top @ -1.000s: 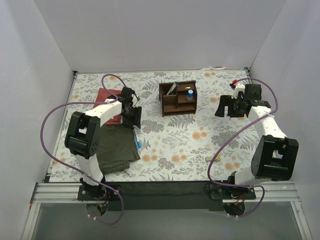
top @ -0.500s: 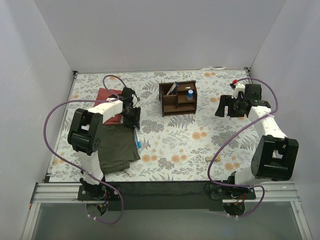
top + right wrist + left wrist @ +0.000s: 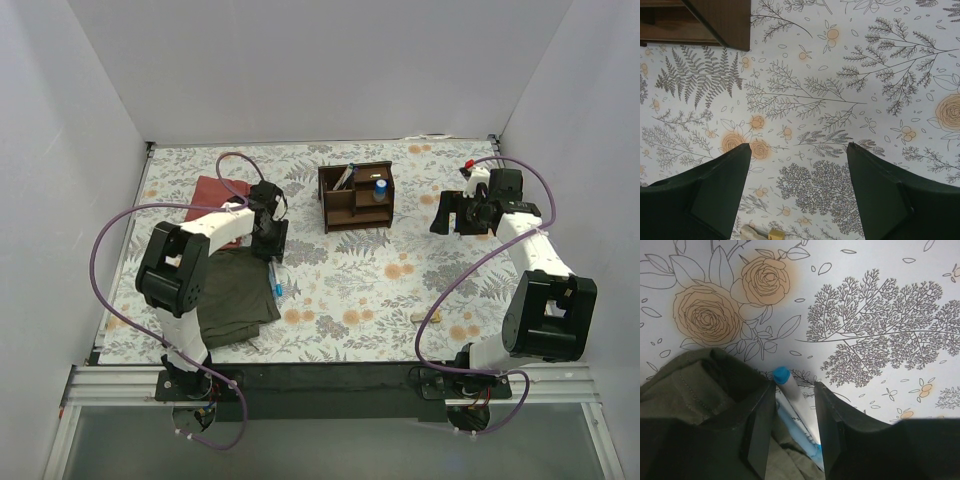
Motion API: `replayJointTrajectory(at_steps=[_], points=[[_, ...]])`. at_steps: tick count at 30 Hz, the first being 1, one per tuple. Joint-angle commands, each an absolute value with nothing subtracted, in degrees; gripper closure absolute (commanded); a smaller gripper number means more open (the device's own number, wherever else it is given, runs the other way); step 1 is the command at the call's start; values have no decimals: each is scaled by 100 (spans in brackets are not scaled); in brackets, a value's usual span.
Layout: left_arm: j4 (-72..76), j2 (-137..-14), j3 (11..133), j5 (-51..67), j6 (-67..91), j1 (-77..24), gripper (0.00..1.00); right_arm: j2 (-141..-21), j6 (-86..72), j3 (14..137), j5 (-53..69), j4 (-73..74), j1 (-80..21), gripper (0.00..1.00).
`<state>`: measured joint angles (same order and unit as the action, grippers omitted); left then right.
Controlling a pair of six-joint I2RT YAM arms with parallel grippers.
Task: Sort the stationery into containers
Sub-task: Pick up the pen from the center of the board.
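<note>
A white pen with a blue cap (image 3: 788,387) lies slanted at the edge of the olive cloth (image 3: 685,405); it also shows in the top view (image 3: 275,281). My left gripper (image 3: 794,386) is low over it, its fingers either side of the pen with gaps showing; in the top view the gripper (image 3: 271,248) is at the cloth's far right corner. The dark brown organiser (image 3: 356,197) holds pens (image 3: 344,178) and a blue-capped cylinder (image 3: 380,189). My right gripper (image 3: 798,146) is open, empty, raised right of the organiser (image 3: 725,20). A beige eraser block (image 3: 420,317) lies near front right and shows in the right wrist view (image 3: 771,234).
A red folded cloth (image 3: 213,193) lies at the back left, and the olive cloth (image 3: 235,297) lies in front of it. White walls enclose the flowered table (image 3: 400,270) on three sides. The right gripper (image 3: 452,213) hovers near the right wall.
My left gripper has lowered slightly to straddle the blue-capped pen. The right arm has not moved.
</note>
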<state>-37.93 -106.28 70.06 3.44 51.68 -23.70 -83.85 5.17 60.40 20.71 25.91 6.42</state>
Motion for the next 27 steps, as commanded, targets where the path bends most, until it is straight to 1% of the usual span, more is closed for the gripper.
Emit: replayJointTrajectory(at_steps=[1,2,4,6,7,13,16,17,19,24,27], points=[[-3972,-10722,6803,70,5458,-2452,65,-8297,615,6021,2048,2417,686,14],[-3990,-10766,6829,70,5467,-2452,67,-8306,624,6029,2057,2417,686,14],[-4016,-10854,6890,79,5502,-2452,73,-8306,624,6021,2057,2417,686,14],[-4017,-10889,6908,88,5511,-2461,76,-8306,624,6021,2057,2417,694,14],[-4017,-10916,6926,114,5502,-2461,80,-8306,624,6021,2057,2417,694,14],[-4017,-11004,7048,193,5397,-2461,88,-8288,633,5994,2048,2417,729,13],[-4078,-11030,7215,430,5335,-2461,95,-8297,633,6020,2048,2417,729,14],[-4130,-11013,7442,509,5378,-2461,99,-8297,633,6038,2048,2426,729,14],[-4088,-10890,7689,807,5466,-2470,100,-8314,633,6082,2022,2426,738,14],[-3982,-10951,8961,1054,5511,-2522,100,-8376,624,6135,2057,2426,738,14],[-3947,-11039,9499,1204,5546,-2522,100,-8428,624,6222,2066,2426,738,14]])
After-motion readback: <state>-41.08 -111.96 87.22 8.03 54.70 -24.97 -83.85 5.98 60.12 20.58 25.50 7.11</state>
